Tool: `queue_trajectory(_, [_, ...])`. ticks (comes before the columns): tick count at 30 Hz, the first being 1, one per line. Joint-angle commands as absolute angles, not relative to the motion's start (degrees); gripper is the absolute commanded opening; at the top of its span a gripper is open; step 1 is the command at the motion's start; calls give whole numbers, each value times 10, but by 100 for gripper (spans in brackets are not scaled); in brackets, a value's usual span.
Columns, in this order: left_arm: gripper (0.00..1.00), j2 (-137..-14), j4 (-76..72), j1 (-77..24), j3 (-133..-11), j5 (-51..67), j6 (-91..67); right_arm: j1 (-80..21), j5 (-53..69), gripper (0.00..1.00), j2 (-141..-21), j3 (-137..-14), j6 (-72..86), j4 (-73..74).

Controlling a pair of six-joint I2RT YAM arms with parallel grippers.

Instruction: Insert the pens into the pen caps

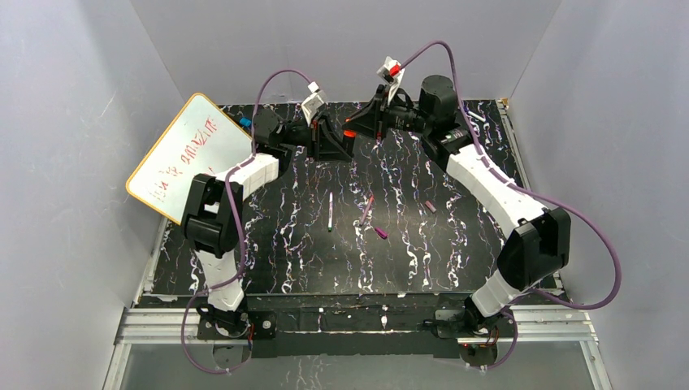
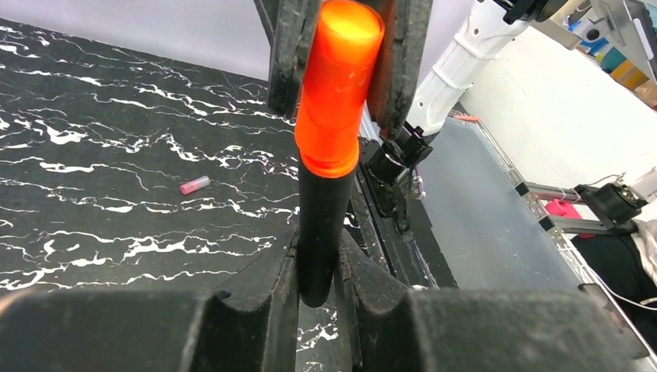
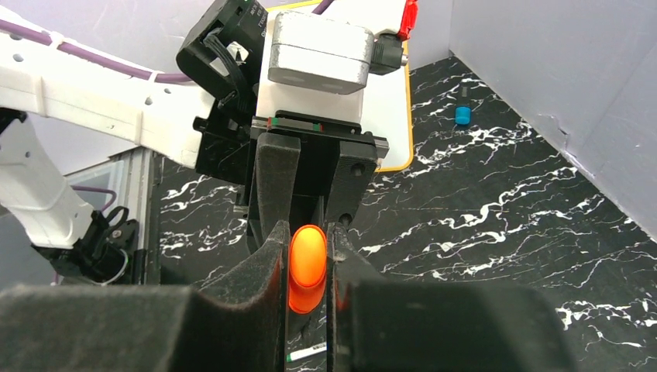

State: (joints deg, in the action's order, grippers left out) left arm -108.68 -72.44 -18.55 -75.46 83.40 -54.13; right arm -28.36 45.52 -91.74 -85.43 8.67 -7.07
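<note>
Evidently mid-capping: the left tool clenched the smooth matte black pen, and the right tool gripped the glossy cylindrical orange cap, already over the tip, above the far side of the marbled surface. The next move likely called for a straight axial push, then release. The thin pink pen and whitish pen lay uncapped mid-surface.
</note>
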Motion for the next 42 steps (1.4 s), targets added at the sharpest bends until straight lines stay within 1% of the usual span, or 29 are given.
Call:
queue_trajectory(1, [0, -1034, -722, -163, -806, 647, -500, -330, 483, 1, -950, -799, 58, 104])
queue_trajectory(4, [0, -1005, -619, -163, -794, 623, -403, -341, 469, 1, -958, -798, 64, 104])
queue_trajectory(7, [0, -973, -455, -163, -799, 595, -266, -350, 466, 1, -962, -790, 71, 97])
queue_trajectory(10, [0, -959, -416, -162, -804, 592, -234, -354, 468, 1, -964, -776, 78, 85])
queue_trajectory(18, [0, -959, -412, -162, -812, 592, -220, -357, 479, 1, -970, -763, 72, 100])
queue_trajectory(35, [0, -957, -415, -158, -870, 573, -209, -369, 524, 1, -991, -740, 47, 132])
queue_trajectory(42, [0, -975, -464, -139, -915, 618, -261, -376, 554, 1, -1008, -756, 12, 182])
